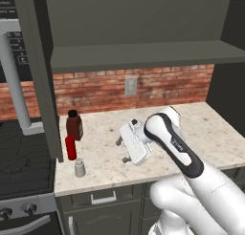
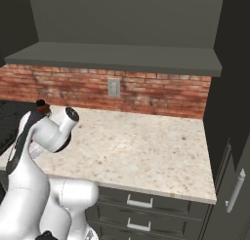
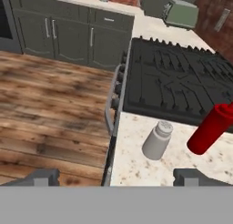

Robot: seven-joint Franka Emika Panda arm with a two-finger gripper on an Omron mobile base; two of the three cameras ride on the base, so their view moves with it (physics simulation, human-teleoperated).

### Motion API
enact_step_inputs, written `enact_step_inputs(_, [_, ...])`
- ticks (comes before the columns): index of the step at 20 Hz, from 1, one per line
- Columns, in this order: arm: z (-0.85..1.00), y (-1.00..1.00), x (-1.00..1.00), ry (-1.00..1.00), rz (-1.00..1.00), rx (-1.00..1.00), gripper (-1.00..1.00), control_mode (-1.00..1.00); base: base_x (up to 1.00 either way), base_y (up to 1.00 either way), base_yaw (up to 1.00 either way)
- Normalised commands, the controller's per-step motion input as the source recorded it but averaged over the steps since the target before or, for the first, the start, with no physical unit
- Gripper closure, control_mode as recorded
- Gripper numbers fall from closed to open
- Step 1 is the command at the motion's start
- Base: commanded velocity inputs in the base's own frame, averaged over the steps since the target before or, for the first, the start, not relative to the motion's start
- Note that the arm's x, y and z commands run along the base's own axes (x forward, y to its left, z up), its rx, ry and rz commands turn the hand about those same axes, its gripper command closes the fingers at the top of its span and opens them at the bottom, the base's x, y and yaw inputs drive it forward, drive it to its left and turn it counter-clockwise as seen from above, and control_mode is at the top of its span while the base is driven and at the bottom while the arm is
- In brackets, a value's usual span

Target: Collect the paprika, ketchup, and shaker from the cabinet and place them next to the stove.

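The gripper (image 1: 122, 151) is held open and empty above the counter (image 1: 158, 148). The shaker (image 1: 80, 168), ketchup (image 1: 71, 147) and paprika (image 1: 74, 125) are lined along the counter's left edge beside the stove (image 1: 24, 157); a straight withdrawal is advised, so that none is knocked.

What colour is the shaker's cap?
Silvery grey, on the pale shaker, clearest in the hand view.

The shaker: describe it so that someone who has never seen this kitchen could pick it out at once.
Find the black stove at the left, then the speckled counter beside it. Three containers stand in a row at the counter's stove-side edge; the shaker is the one nearest the front. It is the smallest, a pale grey cylinder with a silvery rounded cap, unlike the red ketchup and dark, black-capped paprika behind it.
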Motion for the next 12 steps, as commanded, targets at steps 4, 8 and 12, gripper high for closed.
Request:
enact_step_inputs(4, [0.96,-0.28,-0.63,-0.04,0.00,0.00,-1.00,-1.00,0.00,0.00,0.00])
enact_step_inputs(8, [0.92,-0.27,-0.71,-0.04,0.00,0.00,-1.00,-1.00,0.00,0.00,0.00])
enact_step_inputs(12, [0.81,-0.28,-0.73,-0.02,-0.01,0.00,-1.00,-1.00,0.00,0.00,0.00])
